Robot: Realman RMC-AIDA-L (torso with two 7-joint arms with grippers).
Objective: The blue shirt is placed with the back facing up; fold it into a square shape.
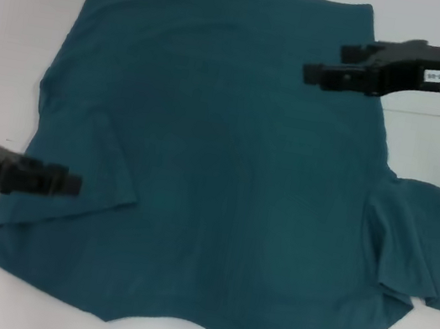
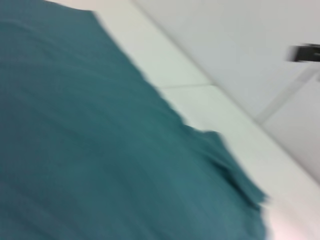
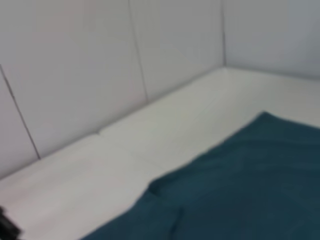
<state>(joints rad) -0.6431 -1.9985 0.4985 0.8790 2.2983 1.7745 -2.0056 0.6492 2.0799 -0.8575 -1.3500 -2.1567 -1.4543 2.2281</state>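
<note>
Dark teal-blue short-sleeved knit shirt [image 1: 228,166] lies spread flat on the white table [image 1: 22,27], filling most of the head view, its left sleeve folded inward, its right sleeve splayed at centre right. Left black gripper [image 1: 70,182] hovers over the lower-left sleeve; right black gripper [image 1: 309,71] hangs above the upper-right edge. Whether either pair of jaws is parted cannot be told.

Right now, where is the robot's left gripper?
In the head view, the left gripper is low on the left, over the blue shirt, at its folded-in left sleeve.
</note>
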